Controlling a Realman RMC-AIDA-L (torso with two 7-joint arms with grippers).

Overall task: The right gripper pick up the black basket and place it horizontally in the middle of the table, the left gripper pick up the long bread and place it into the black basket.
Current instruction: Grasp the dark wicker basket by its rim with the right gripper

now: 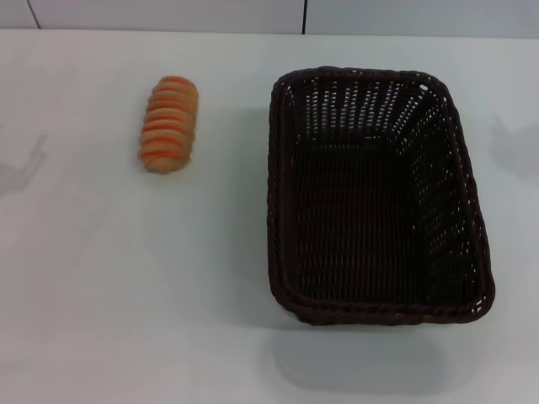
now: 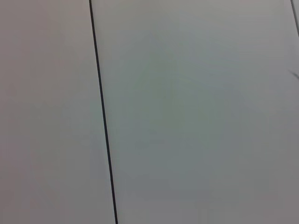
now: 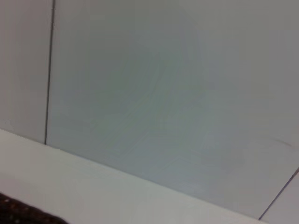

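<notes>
Head view: long bread (image 1: 169, 124) beside black basket (image 1: 376, 195).

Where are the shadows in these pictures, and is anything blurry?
Head view: the dark woven wicker basket casts a soft shadow toward the near edge of the white table; the ridged orange-brown loaf looks slightly soft. Both wrist views: evenly lit pale panels, no strong shadows.

From my head camera I see the large rectangular dark woven wicker basket (image 1: 379, 198) standing on the plain white tabletop (image 1: 109, 295) right of centre, its long side running away from me, with the small oblong ridged orange-brown loaf (image 1: 169, 124) lying well apart to its left, toward the far edge.
</notes>
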